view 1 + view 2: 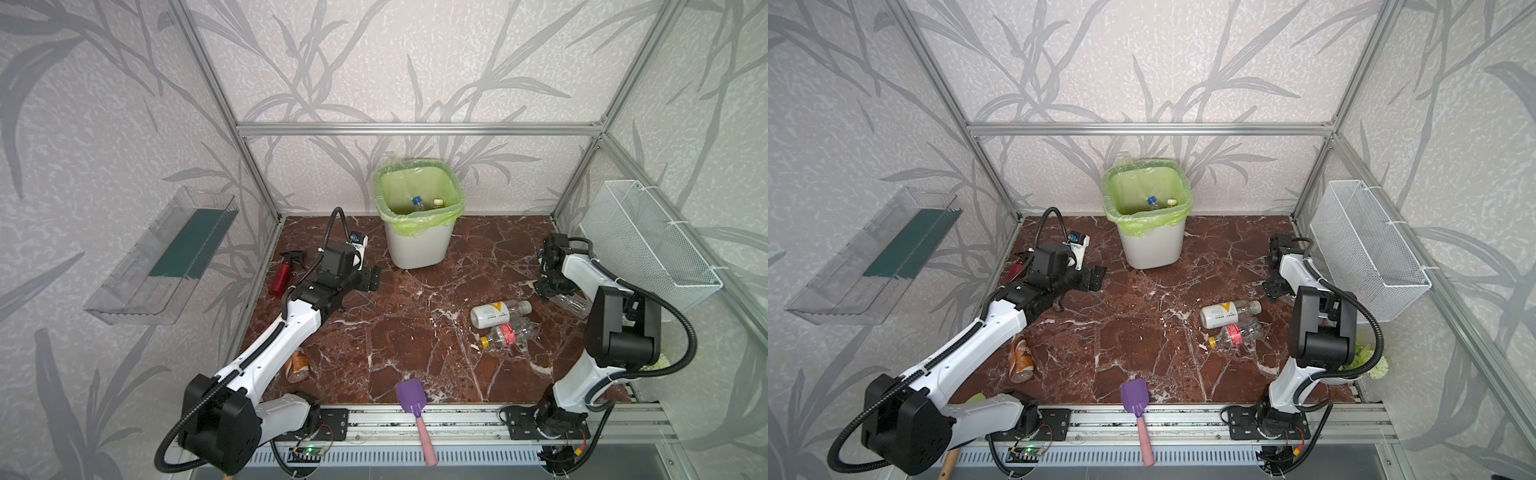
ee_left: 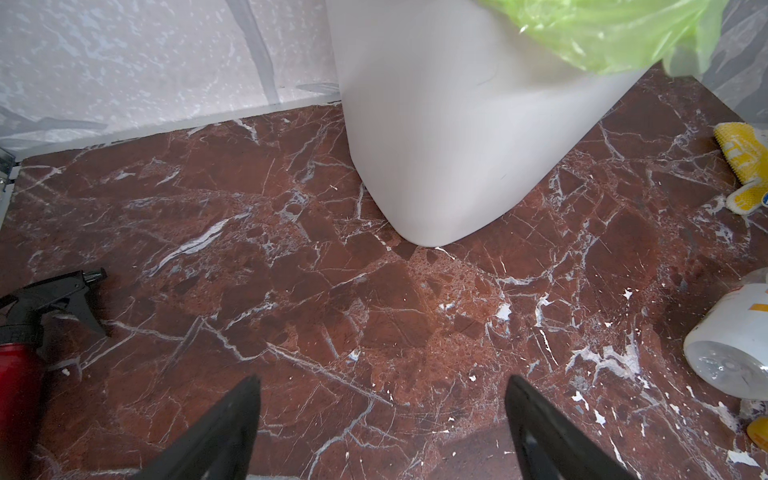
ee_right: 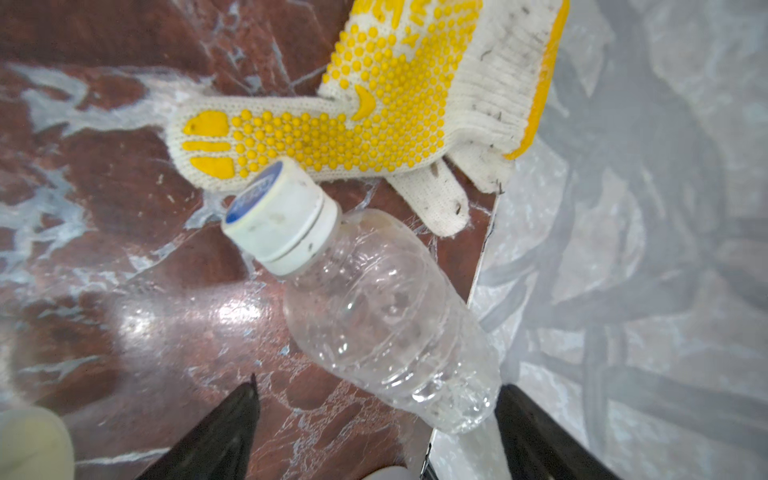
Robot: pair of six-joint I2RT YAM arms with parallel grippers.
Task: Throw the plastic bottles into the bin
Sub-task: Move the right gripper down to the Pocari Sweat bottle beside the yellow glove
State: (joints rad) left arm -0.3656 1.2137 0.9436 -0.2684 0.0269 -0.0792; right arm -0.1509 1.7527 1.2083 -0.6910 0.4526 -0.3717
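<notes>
Our right gripper stands wide open and grips nothing. A clear bottle lies on the floor between its fingers, base close to one of them, white cap pointing away toward a glove. Our left gripper is also spread wide and empty, with the bin just ahead and a spray bottle to its left. Inside the bin lie two bottles.

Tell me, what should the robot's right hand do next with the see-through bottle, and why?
Probably ease the right gripper forward a little so its fingers straddle the clear bottle. Its jaws stand open and hold nothing; only the bottle's base lies between them, close to one finger. It rests on the table beside a glove, not yet in the bin.
</notes>
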